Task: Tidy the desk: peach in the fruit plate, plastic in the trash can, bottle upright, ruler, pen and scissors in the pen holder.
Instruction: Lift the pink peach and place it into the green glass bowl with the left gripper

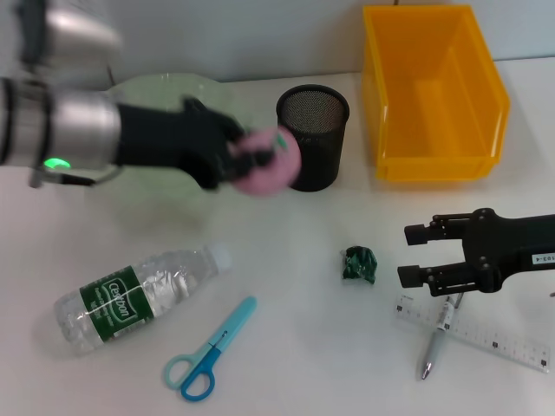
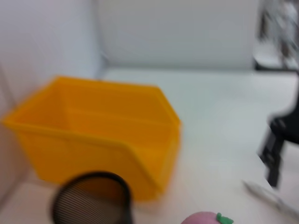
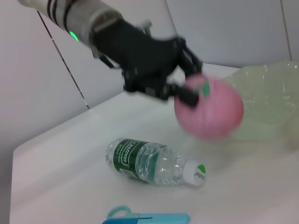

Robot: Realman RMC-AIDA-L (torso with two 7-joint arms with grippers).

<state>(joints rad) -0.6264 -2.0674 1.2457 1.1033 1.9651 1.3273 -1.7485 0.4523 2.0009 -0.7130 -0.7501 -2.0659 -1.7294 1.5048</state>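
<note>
One step is in hand: left gripper [image 1: 251,160] fingers clamp the pink round peach [image 1: 270,169], held aloft beside the pale green glass fruit plate [image 1: 160,95]; lowering into it should follow. Black mesh pen holder [image 1: 312,147] stands close alongside. Right gripper [image 1: 416,256] hangs spread above the clear plastic ruler [image 1: 477,334].

pen holder [image 1: 312,130]: black metal mesh | bottle [image 1: 139,295]: clear glossy plastic | bin [image 1: 434,95]: smooth plastic
</note>
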